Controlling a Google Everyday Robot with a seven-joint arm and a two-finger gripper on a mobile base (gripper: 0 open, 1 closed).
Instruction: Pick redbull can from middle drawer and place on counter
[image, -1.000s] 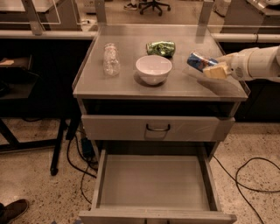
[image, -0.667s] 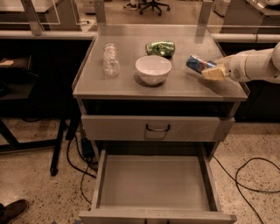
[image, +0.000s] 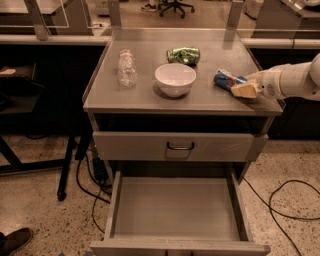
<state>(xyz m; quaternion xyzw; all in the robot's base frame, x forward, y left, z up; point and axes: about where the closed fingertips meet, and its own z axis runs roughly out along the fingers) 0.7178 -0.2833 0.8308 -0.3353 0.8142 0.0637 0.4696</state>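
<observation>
One cabinet, one drawer out: what lies where? (desk)

Middle drawer (image: 175, 207) pulled open, floor bare. Up on the bench (image: 150, 97): a white bowl (image: 175, 79), the hand (image: 244, 89) near the right edge, and the redbull can (image: 227, 79) on its side just at its tip. (photographer)

Grasped or let go? (desk)

Still grasped. Placing step, I'd judge; next calls for a clean release and a withdrawal that doesn't roll the can. (photographer)

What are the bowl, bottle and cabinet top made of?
The white bowl looks glazed ceramic or plastic: smooth, glossy. The bottle seems clear plastic, see-through. The counter looks brushed metal, dull grey sheen. The gripper sits at its right edge, by the redbull can.
</observation>
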